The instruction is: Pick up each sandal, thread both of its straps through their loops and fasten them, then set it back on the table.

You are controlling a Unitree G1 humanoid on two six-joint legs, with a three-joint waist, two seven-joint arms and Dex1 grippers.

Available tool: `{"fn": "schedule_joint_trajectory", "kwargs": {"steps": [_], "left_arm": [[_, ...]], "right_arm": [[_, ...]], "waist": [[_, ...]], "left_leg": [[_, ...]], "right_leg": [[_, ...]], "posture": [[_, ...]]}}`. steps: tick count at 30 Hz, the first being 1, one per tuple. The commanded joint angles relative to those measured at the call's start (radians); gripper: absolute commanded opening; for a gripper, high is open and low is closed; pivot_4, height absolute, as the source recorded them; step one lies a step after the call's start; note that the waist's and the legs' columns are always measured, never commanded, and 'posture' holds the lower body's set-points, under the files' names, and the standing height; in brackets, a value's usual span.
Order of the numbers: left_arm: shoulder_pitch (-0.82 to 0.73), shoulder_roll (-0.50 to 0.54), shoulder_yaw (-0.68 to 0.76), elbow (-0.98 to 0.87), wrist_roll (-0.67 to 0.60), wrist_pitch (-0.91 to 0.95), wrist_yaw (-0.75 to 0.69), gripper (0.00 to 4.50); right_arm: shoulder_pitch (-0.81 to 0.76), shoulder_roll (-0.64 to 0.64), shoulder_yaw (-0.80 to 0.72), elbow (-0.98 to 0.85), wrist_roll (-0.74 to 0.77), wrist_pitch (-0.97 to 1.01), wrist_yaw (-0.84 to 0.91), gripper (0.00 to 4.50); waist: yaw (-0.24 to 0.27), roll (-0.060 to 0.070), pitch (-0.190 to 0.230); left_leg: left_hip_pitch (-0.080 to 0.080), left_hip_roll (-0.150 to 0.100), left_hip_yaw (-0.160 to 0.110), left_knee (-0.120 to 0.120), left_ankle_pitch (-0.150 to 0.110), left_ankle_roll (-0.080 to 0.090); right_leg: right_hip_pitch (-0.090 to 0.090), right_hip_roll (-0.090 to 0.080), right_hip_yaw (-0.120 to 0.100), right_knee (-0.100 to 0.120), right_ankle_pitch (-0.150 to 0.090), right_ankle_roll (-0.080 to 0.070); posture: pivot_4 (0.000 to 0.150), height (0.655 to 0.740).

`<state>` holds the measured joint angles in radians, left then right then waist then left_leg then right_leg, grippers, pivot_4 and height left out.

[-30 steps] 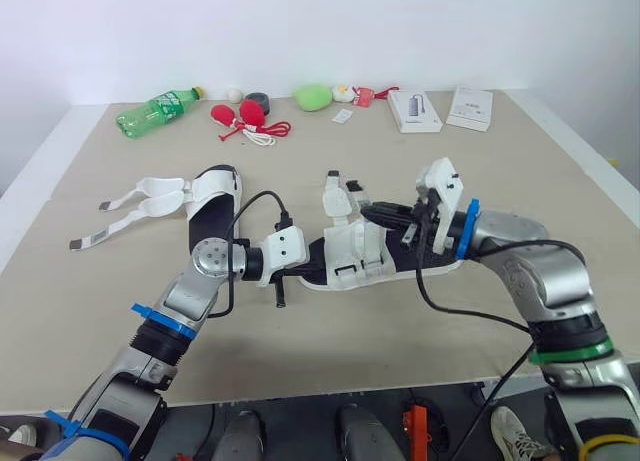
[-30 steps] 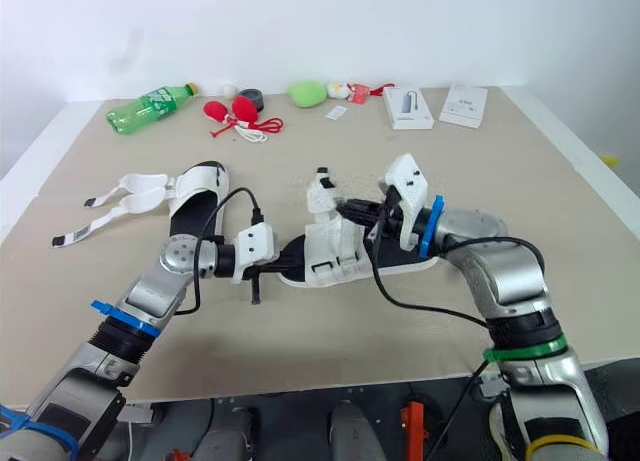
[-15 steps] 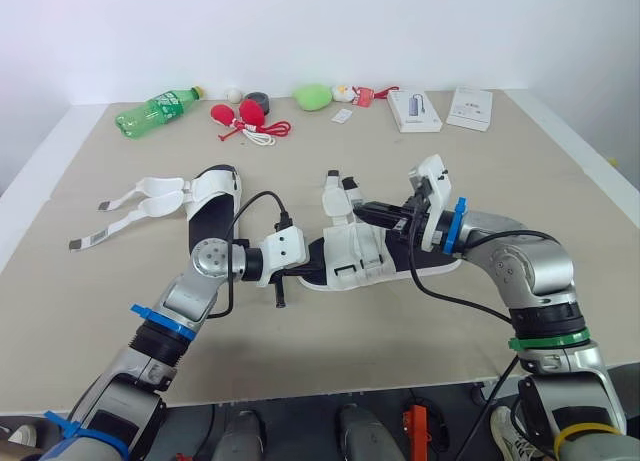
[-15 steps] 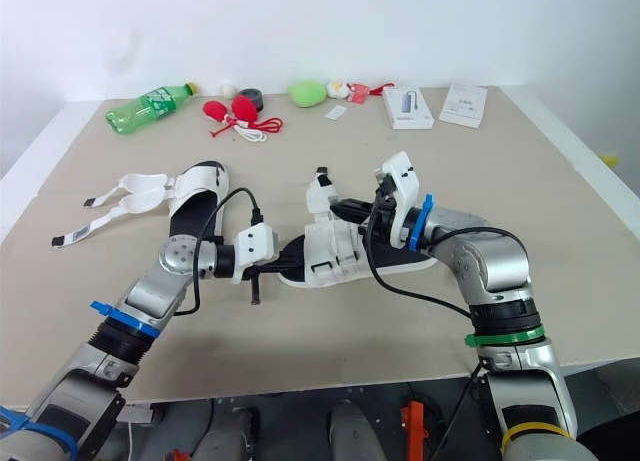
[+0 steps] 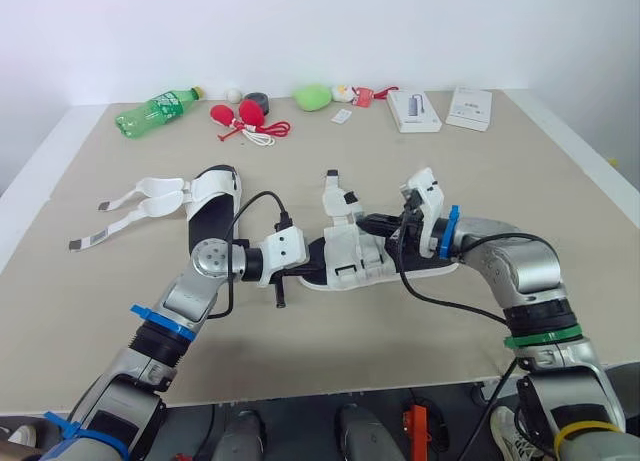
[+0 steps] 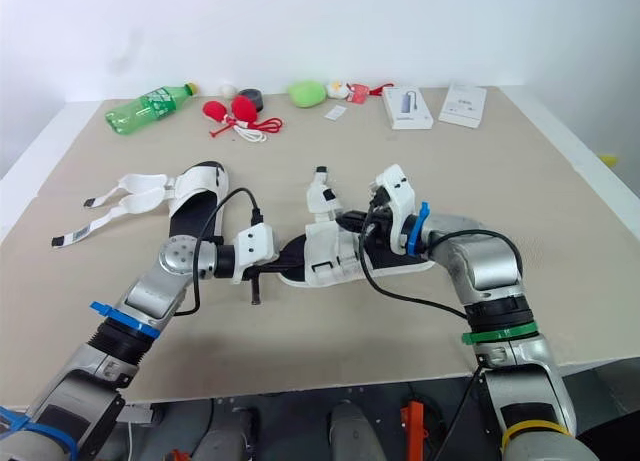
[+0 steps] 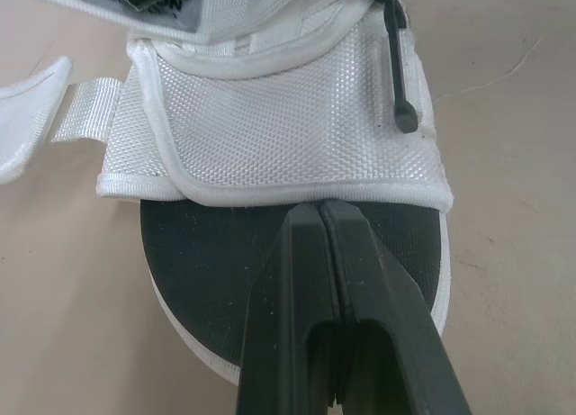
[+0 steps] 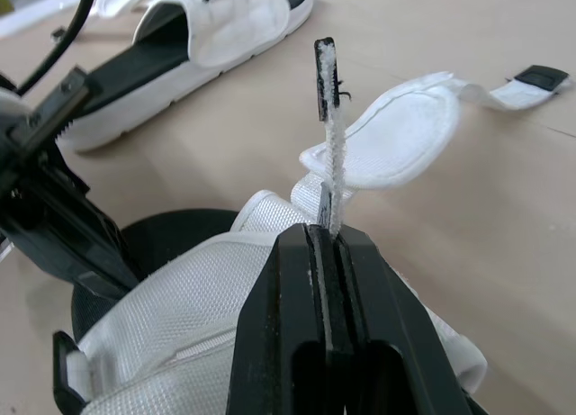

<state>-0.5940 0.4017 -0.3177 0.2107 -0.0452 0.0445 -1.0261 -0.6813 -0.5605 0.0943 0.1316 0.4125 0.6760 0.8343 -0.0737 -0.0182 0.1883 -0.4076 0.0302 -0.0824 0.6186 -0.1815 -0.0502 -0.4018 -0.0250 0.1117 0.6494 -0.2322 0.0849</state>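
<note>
A white sandal with a black sole (image 5: 352,258) lies mid-table. My left gripper (image 5: 306,265) is shut with nothing in it, its tips on top of the sole; the left wrist view has its fingers (image 7: 301,253) closed over the dark sole below the white upper (image 7: 270,127). From the right, my right gripper (image 5: 376,224) is shut on one of this sandal's straps (image 8: 328,100), which stands upright from the fingers with its black tip on top. A second white sandal (image 5: 212,199) lies farther left, its two straps (image 5: 135,203) spread loose on the table.
Along the far edge of the table (image 5: 330,371) sit a green bottle (image 5: 155,109), red balls with a cord (image 5: 242,115), a dark roll (image 5: 258,100), a green lump (image 5: 313,97) and two white boxes (image 5: 414,111) (image 5: 470,108). A black cable (image 5: 455,306) loops off my right wrist.
My right gripper has moved left and slightly down, closer over the middle sandal's straps, with the elbow drawn in. The left arm and both sandals have stayed put.
</note>
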Motion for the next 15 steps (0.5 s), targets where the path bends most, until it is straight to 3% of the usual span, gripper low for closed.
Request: {"fn": "schedule_joint_trajectory", "kwargs": {"steps": [1,6,8,14,15], "left_arm": [[0.015,-0.001,-0.019,-0.008,0.018,0.011,-0.001,0.00],[0.023,0.004,-0.017,-0.018,0.017,0.016,0.000,0.00],[0.022,0.005,-0.016,-0.017,0.017,0.017,-0.001,0.00],[0.013,0.002,-0.016,-0.006,0.019,0.012,-0.004,0.00],[0.011,0.001,-0.016,-0.004,0.019,0.011,-0.005,0.00]], "right_arm": [[-0.015,-0.003,0.004,0.034,-0.038,-0.013,0.003,0.36],[-0.026,-0.012,-0.028,0.049,-0.097,-0.132,-0.039,2.18],[-0.036,-0.007,-0.050,0.044,-0.105,-0.167,-0.056,3.24],[-0.077,0.021,-0.098,-0.009,-0.061,-0.201,-0.038,3.24],[-0.084,0.032,-0.104,-0.019,-0.048,-0.190,-0.040,2.65]], "waist": [[0.000,0.000,0.000],[0.000,0.000,0.000],[0.000,0.000,0.000],[0.000,0.000,0.000],[0.000,0.000,0.000]], "left_leg": [[0.000,0.000,0.000,0.000,0.000,0.000],[0.000,0.000,0.000,0.000,0.000,0.000],[0.000,0.000,0.000,0.000,0.000,0.000],[-0.001,0.000,0.000,-0.001,0.000,0.000],[-0.001,0.000,0.000,-0.001,0.000,0.000]], "right_leg": [[0.000,0.000,0.000,0.000,0.000,0.000],[0.000,0.000,0.000,0.000,0.000,0.000],[0.000,0.000,0.000,0.000,0.000,0.000],[-0.001,0.000,0.000,0.000,0.000,0.000],[-0.001,0.000,0.000,0.000,0.000,0.000]], "posture": [[0.150,0.7400],[0.150,0.7400],[0.150,0.7400],[0.150,0.7400],[0.150,0.7400]]}}
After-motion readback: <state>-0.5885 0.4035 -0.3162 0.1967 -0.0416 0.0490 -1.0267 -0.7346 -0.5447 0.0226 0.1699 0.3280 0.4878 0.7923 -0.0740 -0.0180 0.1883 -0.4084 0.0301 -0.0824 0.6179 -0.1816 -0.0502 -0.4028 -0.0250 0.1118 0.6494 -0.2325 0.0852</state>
